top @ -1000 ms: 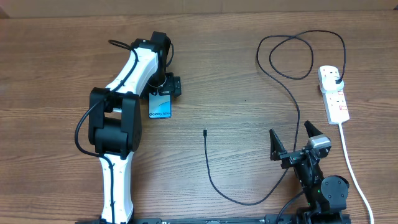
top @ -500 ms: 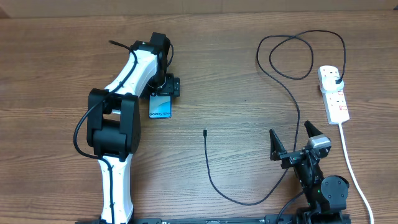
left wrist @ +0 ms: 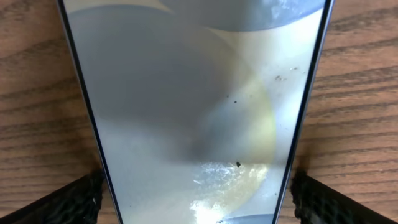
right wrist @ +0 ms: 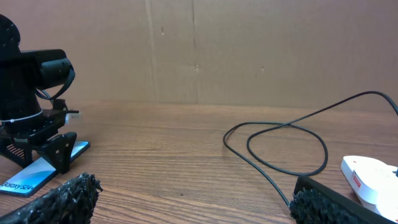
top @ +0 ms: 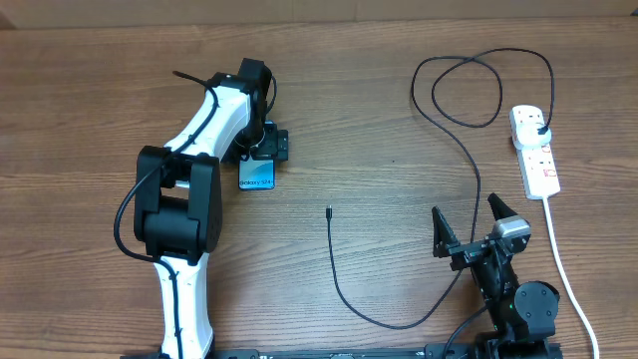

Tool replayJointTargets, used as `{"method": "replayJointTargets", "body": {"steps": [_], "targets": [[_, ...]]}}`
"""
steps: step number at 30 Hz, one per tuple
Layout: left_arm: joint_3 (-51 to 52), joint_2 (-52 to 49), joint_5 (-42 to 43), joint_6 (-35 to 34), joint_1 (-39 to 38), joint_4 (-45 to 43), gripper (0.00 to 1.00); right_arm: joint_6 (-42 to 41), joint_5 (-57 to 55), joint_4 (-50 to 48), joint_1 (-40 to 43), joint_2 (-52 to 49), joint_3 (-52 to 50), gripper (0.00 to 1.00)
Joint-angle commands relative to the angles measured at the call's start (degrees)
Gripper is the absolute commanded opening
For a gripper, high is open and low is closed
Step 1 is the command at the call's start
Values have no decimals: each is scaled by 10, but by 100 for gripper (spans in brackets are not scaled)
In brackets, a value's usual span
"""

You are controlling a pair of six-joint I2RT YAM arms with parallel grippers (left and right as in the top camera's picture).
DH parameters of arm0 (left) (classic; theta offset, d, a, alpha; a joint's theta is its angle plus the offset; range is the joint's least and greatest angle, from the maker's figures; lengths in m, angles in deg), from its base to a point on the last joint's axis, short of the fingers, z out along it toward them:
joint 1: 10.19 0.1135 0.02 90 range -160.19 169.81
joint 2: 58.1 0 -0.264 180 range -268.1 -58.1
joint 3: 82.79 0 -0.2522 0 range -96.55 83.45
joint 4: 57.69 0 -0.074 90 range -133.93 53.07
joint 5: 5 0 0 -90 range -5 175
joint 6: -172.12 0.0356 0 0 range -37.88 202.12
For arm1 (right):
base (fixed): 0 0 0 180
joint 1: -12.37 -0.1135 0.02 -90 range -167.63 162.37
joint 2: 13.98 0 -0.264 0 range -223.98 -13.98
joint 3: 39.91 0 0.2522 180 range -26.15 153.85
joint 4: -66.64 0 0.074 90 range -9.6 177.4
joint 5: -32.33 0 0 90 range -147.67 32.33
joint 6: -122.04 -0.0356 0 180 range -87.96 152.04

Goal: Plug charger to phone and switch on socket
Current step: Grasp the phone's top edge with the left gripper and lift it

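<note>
I see white links, black joints and looping black cables on my left arm (top: 212, 118); right arm (top: 510, 284) black, right gripper (top: 467, 221) fingers (right wrist: 57, 200) knurled.

Slim teal-screened smartphone (top: 256, 179): top half buried under the white-and-black left arm (top: 214, 115) overhead, and the left wrist cam crops both its ends. Right of the phone, the plug tip (top: 328, 210) of the thin black charger cable (top: 331, 249) is tiny but visible.
</note>
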Motion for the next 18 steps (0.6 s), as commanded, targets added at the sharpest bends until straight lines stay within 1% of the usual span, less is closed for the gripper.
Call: {"method": "replayJointTargets", "body": {"steps": [1,10,12,14,17,18], "targets": [[47,-53,19,-1,2,7,98,-4,-4,-2,2,5,-6,100],[89,-53,16,0,2,-70,96,-4,-4,-2,2,5,-6,100],[93,-53,18,0,2,-80,92,-4,-4,-2,2,5,-6,100],[93,-53,30,0,2,-85,86,-4,-4,-2,2,5,-6,100],[93,-53,39,0,2,-93,83,-4,-4,-2,2,5,-6,100],[93,-53,42,0,3,-95,78,-4,-4,-2,2,5,-6,100]]}}
